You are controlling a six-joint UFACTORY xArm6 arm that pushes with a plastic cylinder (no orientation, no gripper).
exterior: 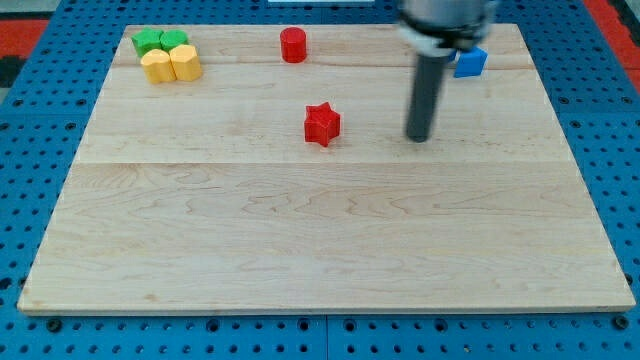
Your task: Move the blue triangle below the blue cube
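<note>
One blue block (470, 62) sits near the top right of the wooden board (320, 240), partly hidden behind my rod; it looks like the blue triangle. Another blue block is mostly hidden behind the rod. My tip (418, 137) is just above the board below and to the left of the blue triangle, about a block's width from it, and to the right of the red star (322, 123).
A red cylinder (293, 45) stands at the top centre. At the top left, two green blocks (160, 41) sit against two yellow blocks (171, 64). The board's edges drop to a blue pegboard surface.
</note>
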